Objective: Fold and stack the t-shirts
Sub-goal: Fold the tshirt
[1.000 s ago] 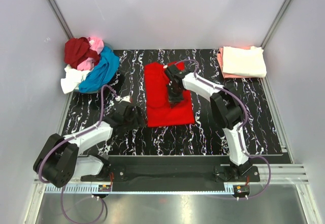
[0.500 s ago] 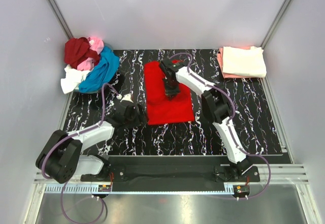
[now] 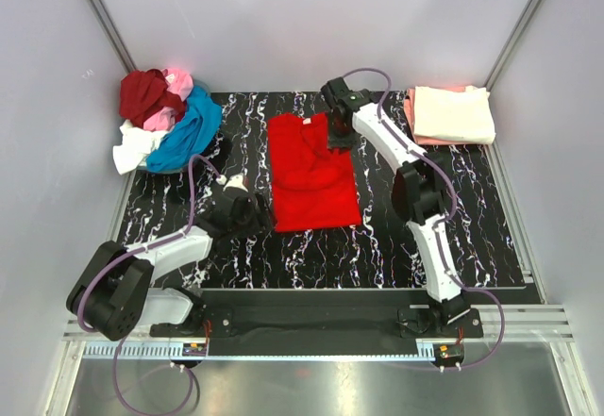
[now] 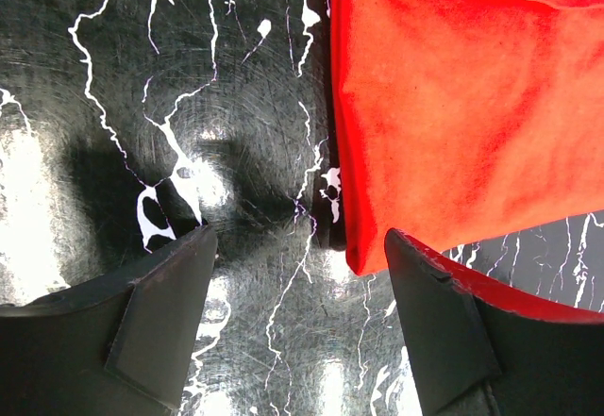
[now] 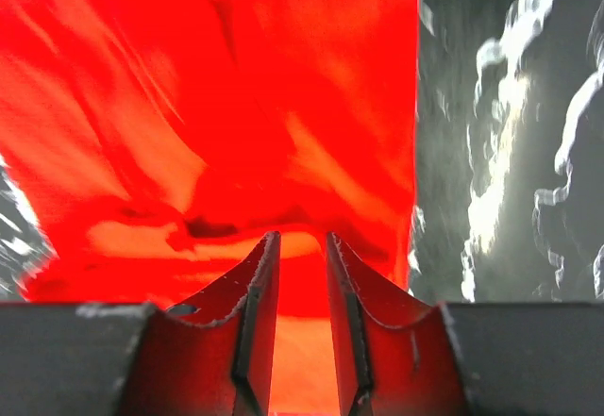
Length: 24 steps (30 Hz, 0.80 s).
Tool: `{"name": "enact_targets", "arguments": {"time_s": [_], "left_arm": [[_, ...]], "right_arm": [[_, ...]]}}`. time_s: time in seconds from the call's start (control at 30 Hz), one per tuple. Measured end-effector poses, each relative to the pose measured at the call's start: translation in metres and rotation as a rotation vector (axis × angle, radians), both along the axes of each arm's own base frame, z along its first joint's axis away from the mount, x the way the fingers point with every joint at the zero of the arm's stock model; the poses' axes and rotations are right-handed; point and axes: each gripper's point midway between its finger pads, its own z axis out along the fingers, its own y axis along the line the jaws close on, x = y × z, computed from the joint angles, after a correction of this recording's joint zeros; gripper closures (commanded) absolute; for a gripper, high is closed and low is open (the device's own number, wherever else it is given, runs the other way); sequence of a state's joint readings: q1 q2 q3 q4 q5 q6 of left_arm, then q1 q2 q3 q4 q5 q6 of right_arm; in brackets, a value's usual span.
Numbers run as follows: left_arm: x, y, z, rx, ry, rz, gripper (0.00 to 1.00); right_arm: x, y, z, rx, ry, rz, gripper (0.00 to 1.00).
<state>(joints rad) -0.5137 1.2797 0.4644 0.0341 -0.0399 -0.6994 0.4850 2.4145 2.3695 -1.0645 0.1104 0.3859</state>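
A bright red t-shirt (image 3: 311,178) lies flat in the middle of the black marbled table (image 3: 415,237). My right gripper (image 3: 338,135) is at the shirt's far right corner. In the right wrist view the gripper (image 5: 302,237) has its jaws almost together, with red cloth (image 5: 236,105) bunched between the tips. My left gripper (image 3: 253,216) is open and empty just left of the shirt's near left corner (image 4: 368,246). In the left wrist view that gripper (image 4: 300,239) is over bare table. Dark red (image 3: 143,93), pink (image 3: 176,83), blue (image 3: 189,133) and white (image 3: 127,149) shirts are piled at the far left. A folded cream shirt (image 3: 453,112) lies on a salmon one (image 3: 412,122) at the far right.
Grey walls with metal corner posts close in the table on three sides. A metal rail (image 3: 311,317) with both arm bases runs along the near edge.
My right gripper has moved from the middle of the red shirt back and right to its far right corner, and the shirt now lies flatter. My left gripper has barely moved.
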Motion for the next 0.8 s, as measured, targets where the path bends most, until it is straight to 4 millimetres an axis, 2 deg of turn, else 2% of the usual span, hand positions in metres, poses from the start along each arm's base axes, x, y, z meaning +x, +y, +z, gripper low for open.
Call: {"name": "enact_targets", "arguments": {"time_s": [0.1, 0.2, 0.4, 0.57, 0.8], "left_arm": [[0.001, 0.0, 0.0, -0.002, -0.002, 0.0, 0.21], [0.002, -0.001, 0.0, -0.004, -0.005, -0.001, 0.21], [0.003, -0.002, 0.0, -0.005, -0.008, 0.0, 0.21], [0.003, -0.002, 0.0, -0.006, -0.009, -0.001, 0.22], [0.003, -0.002, 0.0, -0.006, -0.009, 0.0, 0.22]], "right_arm": [[-0.031, -0.007, -0.012, -0.014, 0.06, 0.015, 0.68], [-0.063, 0.0, -0.022, -0.019, 0.106, 0.052, 0.69], [-0.108, 0.043, -0.034, 0.016, 0.137, 0.162, 0.69], [-0.12, 0.061, -0.035, 0.046, 0.145, 0.198, 0.7], [-0.121, 0.067, -0.039, 0.046, 0.15, 0.204, 0.7]]}}
